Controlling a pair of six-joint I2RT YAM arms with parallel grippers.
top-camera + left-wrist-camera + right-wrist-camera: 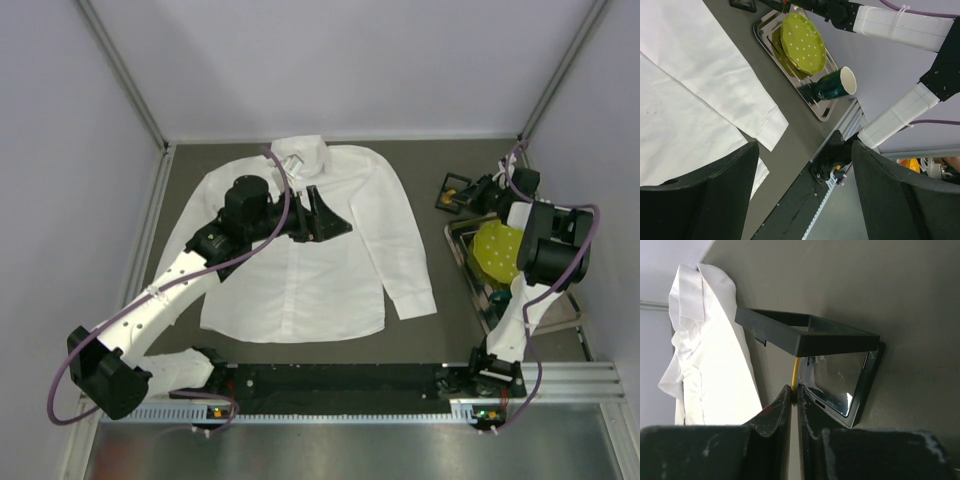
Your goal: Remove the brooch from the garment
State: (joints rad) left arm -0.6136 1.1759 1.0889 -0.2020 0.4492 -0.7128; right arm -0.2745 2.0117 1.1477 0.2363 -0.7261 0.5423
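Two fingers (pixel 777 407) of our right gripper (pixel 794 390) pinch a thin yellow sliver, which we take for the brooch (pixel 796 372). It sits edge-on against the box (pixel 840 340) rim. Well left of the box, our left gripper (pixel 320 215) hangs spread over the shirt (pixel 300 280); the right is nearer.

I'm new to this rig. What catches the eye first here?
A white shirt lies spread flat mid-table, the open left gripper over its chest. At right, the shut right gripper pinches a thin yellow sliver, likely the brooch, beside a small black box.
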